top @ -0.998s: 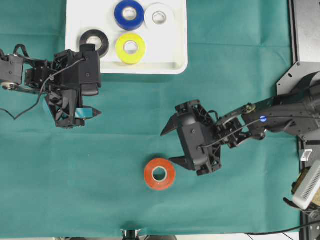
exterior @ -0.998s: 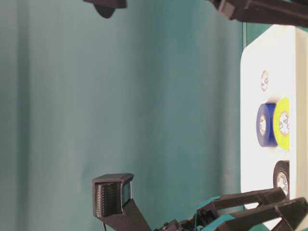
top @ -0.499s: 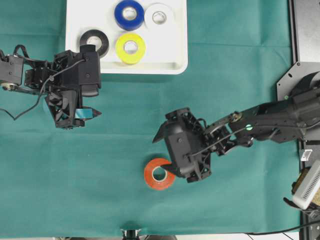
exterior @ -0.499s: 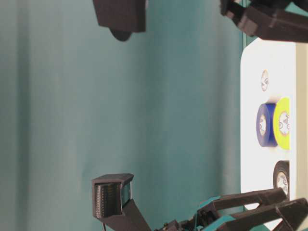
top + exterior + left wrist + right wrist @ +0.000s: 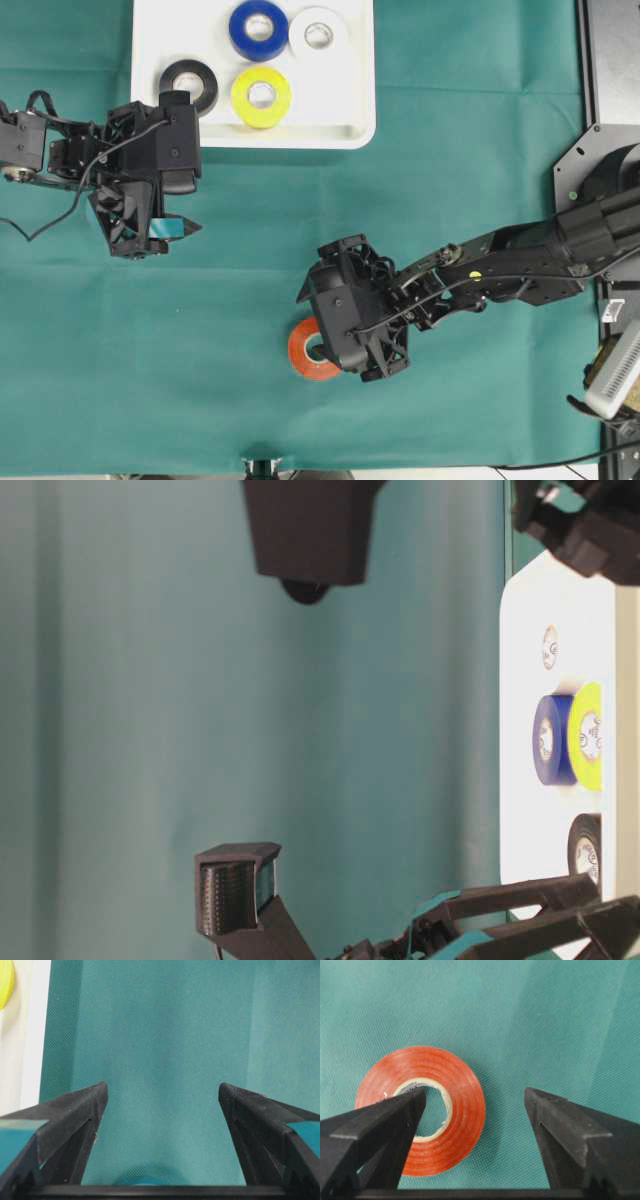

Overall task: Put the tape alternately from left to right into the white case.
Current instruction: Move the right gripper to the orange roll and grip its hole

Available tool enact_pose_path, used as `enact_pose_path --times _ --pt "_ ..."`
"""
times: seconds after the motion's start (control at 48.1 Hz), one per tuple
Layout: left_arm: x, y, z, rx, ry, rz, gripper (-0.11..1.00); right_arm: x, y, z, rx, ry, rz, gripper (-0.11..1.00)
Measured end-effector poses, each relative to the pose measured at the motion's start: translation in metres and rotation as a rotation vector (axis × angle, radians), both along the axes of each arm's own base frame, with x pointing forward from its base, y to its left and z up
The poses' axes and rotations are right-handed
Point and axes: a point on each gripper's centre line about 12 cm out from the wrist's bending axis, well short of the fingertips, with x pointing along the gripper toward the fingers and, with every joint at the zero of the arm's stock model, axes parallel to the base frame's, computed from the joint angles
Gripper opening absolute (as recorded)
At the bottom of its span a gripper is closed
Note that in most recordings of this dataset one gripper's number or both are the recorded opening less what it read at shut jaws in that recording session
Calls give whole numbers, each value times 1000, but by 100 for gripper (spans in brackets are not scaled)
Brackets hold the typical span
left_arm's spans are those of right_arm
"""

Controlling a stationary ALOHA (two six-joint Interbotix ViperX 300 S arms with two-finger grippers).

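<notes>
The red-orange tape lies flat on the green cloth near the front, half under my right gripper. In the right wrist view the right gripper is open, its left fingertip over the roll's core hole and its right finger over bare cloth. The white case at the back holds blue, white, black and yellow tape. My left gripper hovers open just in front of the case's left end, with only cloth between its fingers.
A grey metal plate runs along the right edge of the table. In the left wrist view the case rim and a sliver of yellow roll show at the left. A small teal curve shows at the bottom edge.
My right gripper has moved left and toward the front, coming over the red-orange roll with its jaws still wide. The left arm has stayed put.
</notes>
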Motion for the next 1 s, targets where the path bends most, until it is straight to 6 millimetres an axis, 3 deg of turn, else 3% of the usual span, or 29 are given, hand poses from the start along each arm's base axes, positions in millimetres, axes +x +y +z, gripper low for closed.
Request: enact_pose_path --times 0.291,0.686,0.769,0.915,0.998 --pt "0 -1 0 -1 2 0 99 4 3 -19 -14 40 2 90" --pt "0 -1 0 0 0 -2 99 7 4 -21 -16 43 1 86" --pt "0 0 0 1 1 -2 99 7 4 -21 -16 43 1 73" --pt "0 -1 0 0 2 -2 99 7 4 -21 -15 42 2 30" --pt "0 -1 0 0 2 -2 99 7 4 -21 -15 42 1 11"
